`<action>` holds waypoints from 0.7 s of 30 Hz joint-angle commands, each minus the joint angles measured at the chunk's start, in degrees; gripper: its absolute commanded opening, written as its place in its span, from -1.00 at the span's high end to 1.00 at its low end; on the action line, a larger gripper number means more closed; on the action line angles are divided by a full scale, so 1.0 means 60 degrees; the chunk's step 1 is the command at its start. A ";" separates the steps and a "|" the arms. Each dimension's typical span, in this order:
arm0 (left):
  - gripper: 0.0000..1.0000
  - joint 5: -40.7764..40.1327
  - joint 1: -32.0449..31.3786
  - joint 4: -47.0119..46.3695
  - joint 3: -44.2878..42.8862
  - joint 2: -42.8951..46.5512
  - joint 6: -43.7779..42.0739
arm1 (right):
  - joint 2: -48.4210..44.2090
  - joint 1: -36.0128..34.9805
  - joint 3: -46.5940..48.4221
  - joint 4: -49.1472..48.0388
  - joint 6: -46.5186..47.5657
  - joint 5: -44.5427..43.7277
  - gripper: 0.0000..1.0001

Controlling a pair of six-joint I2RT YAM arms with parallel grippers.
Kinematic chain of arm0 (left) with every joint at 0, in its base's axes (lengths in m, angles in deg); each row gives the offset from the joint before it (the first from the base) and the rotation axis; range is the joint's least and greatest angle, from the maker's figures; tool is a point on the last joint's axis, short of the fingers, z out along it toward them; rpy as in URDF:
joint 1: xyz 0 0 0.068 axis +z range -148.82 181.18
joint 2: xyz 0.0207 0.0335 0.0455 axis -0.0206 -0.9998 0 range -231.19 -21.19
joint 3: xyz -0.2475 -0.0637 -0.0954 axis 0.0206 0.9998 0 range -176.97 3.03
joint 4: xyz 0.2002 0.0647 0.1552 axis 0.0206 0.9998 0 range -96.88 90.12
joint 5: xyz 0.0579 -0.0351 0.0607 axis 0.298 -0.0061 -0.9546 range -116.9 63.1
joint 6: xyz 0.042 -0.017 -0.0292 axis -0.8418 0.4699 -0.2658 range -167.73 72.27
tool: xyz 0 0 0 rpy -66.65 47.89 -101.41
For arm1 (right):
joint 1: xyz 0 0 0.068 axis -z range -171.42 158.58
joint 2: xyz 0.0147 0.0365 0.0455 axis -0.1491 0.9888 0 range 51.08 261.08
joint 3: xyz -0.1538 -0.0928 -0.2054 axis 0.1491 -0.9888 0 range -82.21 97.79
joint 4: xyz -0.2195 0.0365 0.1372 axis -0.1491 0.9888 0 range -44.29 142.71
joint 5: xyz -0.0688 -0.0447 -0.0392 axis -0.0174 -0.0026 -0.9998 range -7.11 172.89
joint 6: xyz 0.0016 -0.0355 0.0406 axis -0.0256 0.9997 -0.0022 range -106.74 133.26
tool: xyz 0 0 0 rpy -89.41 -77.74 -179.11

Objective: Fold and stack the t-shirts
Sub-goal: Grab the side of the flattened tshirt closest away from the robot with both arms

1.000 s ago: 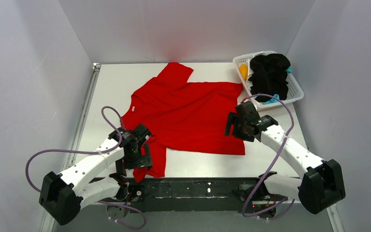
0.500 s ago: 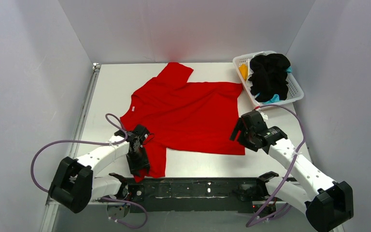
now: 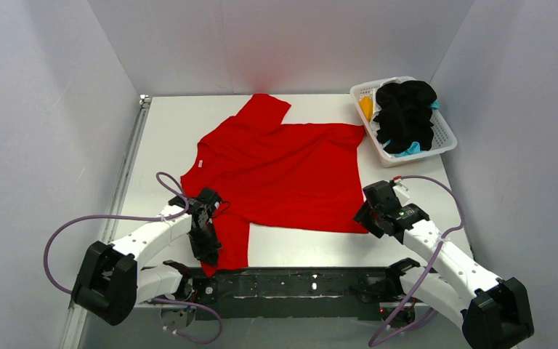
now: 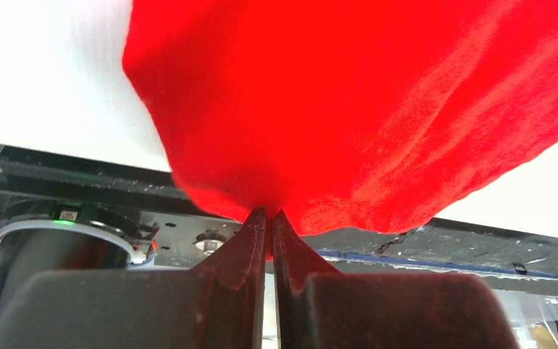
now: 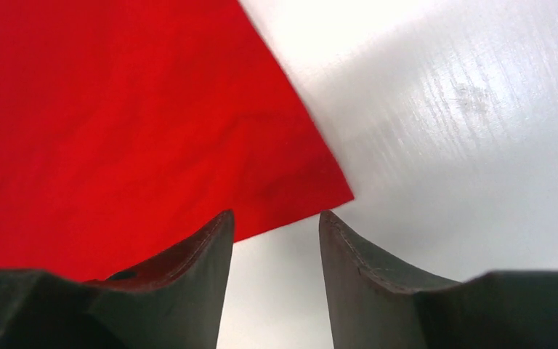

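Note:
A bright red t-shirt lies spread flat across the middle of the white table. My left gripper sits at the shirt's near left flap, by the table's front edge. In the left wrist view it is shut on a pinch of the red cloth. My right gripper is at the shirt's near right corner. Its jaws stand open, low over the table, with the red hem just ahead of the fingertips and nothing clamped. Black, orange-yellow and teal t-shirts lie bunched in the basket.
A white lattice basket stands at the back right corner of the table. Grey walls close in on three sides. A black rail with the arm bases runs along the front edge. Purple cables loop beside both arms.
My left gripper shut on the red cloth. My right gripper moved down and nearer to the shirt's near right corner, and its jaws narrowed.

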 commanded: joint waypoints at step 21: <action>1.00 0.1276 0.0030 0.2710 -0.0323 0.0385 0.0222 | 0.1296 0.0183 0.0013 0.0196 -0.0440 -0.0449 0.97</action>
